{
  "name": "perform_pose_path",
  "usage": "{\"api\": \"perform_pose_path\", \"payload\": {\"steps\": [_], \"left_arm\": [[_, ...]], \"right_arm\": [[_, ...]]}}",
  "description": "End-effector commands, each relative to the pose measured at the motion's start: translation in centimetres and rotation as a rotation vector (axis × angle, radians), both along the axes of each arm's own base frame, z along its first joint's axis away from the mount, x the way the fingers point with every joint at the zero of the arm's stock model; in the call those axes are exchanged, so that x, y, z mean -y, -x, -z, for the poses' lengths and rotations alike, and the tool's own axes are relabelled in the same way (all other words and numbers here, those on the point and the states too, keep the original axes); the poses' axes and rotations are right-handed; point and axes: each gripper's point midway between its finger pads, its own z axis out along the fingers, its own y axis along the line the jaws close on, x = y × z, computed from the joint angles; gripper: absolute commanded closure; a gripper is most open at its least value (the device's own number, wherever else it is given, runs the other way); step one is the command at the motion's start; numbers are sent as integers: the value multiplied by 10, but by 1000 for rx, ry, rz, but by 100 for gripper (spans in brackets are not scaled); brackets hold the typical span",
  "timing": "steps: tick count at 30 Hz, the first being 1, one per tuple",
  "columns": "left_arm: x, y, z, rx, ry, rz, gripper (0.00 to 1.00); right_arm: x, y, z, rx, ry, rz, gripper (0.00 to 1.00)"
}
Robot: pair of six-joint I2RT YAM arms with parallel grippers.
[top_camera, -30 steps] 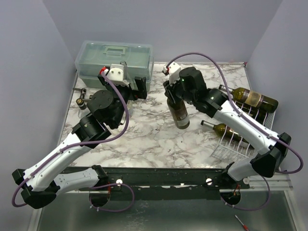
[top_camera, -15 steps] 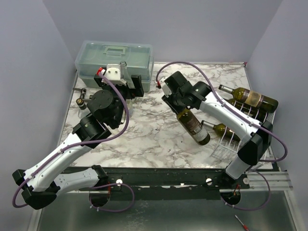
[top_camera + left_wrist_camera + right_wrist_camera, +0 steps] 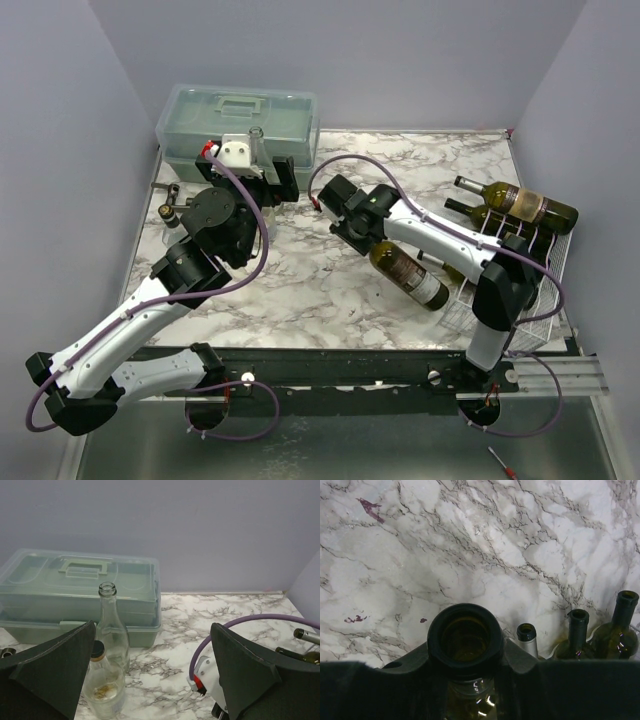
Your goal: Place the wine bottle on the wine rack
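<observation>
My right gripper is shut on the neck of a dark green wine bottle. The bottle slants across the marble, its base pointing right toward the white wire wine rack. Looking down from the right wrist, I see the wine bottle's open mouth clamped between the black fingers of that gripper. Three other bottles' necks show just beyond it. My left gripper stands open near the toolbox, its jaws wide apart with nothing between them.
A translucent grey-green toolbox sits at the back left. A clear glass bottle and a small clear jar stand in front of it. Two dark bottles lie on the rack's far end. Purple cables loop off both wrists.
The right arm has swung the held bottle from hanging nearly upright mid-table to a slant, with its base lower and further right, toward the rack. The left arm has barely moved.
</observation>
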Motion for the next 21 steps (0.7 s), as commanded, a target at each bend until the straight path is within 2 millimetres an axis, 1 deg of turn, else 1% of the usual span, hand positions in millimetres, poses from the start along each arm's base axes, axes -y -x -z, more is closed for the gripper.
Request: {"api": "perform_pose_path", "payload": {"steps": [1,4,10,17,21], "left_arm": [[-7,1,-5,18,16,-23,1],[-4,2,-6,19,20,-6,1],[-4,2,-6,17,20,-2,1],[-2,0,-3,10,12,-3,1],[1,0,-2,6,11,6,1]], "right_arm": [[11,2,8,13,131,-36,99],[16,6,16,1,172,-53,99],[27,13,23,-8,237,-64,99],[41,18,29,-1,285,-72,100],[45,21,29,1,295,-73,99]]}}
